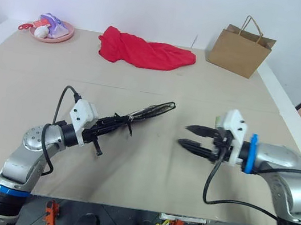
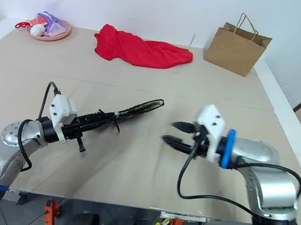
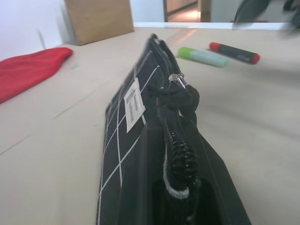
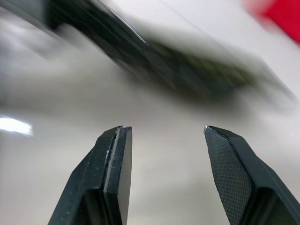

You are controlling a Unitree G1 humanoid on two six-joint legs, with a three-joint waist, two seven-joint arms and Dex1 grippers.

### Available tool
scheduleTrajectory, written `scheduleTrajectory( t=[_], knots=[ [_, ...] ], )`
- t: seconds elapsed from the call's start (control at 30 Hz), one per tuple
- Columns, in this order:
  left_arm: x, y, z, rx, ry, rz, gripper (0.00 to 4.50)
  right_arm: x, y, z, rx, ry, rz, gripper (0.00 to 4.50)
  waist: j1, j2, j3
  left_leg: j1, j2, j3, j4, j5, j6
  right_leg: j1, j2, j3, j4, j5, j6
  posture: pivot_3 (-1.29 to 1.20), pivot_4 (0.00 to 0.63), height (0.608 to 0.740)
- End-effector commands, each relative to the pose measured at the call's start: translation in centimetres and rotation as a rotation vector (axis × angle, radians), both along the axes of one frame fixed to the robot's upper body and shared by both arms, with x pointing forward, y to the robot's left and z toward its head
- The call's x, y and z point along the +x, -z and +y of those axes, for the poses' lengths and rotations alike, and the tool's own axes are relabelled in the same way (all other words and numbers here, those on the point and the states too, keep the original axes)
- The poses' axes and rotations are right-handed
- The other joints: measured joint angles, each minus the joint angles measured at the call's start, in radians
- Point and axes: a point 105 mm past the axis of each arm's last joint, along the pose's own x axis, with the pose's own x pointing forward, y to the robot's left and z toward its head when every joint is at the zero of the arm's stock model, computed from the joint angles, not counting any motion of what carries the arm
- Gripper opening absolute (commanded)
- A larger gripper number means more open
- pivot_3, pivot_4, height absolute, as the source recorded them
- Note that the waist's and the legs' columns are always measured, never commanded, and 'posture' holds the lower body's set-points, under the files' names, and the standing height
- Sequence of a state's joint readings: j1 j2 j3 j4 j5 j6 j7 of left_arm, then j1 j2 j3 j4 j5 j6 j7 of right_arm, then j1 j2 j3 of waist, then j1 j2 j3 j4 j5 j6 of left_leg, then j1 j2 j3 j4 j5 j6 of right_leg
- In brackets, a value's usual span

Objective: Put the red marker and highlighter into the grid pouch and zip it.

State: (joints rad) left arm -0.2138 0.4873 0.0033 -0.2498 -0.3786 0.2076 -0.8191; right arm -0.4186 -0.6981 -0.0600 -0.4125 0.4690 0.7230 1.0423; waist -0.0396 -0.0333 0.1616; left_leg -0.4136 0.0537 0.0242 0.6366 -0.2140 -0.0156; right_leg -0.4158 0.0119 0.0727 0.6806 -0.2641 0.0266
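The left gripper (image 1: pixel 102 132) is clamping the grid pouch (image 1: pixel 145 111) aloft, level; the right gripper (image 1: pixel 191 138) is hovering open-jawed opposite.

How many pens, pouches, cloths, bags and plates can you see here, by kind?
Pens: 2, the red marker and the highlighter
Pouches: 1, the grid pouch
Cloths: 1, the red cloth
Bags: 1, the paper bag
Plates: 1, the pink plate
Total: 6
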Motion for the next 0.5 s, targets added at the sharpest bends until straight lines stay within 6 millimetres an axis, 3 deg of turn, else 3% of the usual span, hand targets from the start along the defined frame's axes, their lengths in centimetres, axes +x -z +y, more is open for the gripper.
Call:
scheduleTrajectory(
  t=[0.03, 0.23, 0.33, 0.5],
  knots=[
    [-0.6, -1.3, 0.5, -0.028, 0.037, -0.064, 0.0, 3.9, 2.9, -12.7, -0.12, 0.749, 0.059, 2.68, -0.002, -0.001, 0.0, 0.001, -0.002, 0.002, 0.001, 0.0, 0.0, 0.001, -0.002, 0.001, 0.0, 0.0, 0.001, 0.0, 0.15, 0.74],
    [-0.9, -0.8, -0.6, -0.046, 0.081, -0.054, 0.0, 3.5, 4.4, -14.8, -0.058, 0.979, 0.115, 2.68, -0.006, 0.0, 0.0, 0.006, -0.001, 0.003, -0.001, 0.0, 0.0, 0.003, 0.0, 0.004, 0.0, -0.001, 0.002, 0.0, 0.15, 0.74],
    [-0.8, -0.8, -0.7, -0.057, 0.078, -0.053, 0.0, 4.1, 4.0, -16.1, 0.01, 1.097, 0.114, 2.68, -0.006, 0.0, 0.0, 0.006, -0.001, 0.003, -0.001, 0.0, 0.0, 0.004, -0.001, 0.004, 0.0, -0.001, 0.002, 0.0, 0.15, 0.74],
    [-0.6, -0.7, -1.3, -0.076, 0.09, -0.051, 0.0, 5.1, 3.5, -16.2, 0.058, 1.167, 0.11, 2.68, -0.007, 0.0, 0.0, 0.006, -0.002, 0.004, 0.0, 0.0, 0.0, 0.004, -0.001, 0.006, 0.0, 0.0, 0.003, 0.0, 0.15, 0.74]
  ],
)
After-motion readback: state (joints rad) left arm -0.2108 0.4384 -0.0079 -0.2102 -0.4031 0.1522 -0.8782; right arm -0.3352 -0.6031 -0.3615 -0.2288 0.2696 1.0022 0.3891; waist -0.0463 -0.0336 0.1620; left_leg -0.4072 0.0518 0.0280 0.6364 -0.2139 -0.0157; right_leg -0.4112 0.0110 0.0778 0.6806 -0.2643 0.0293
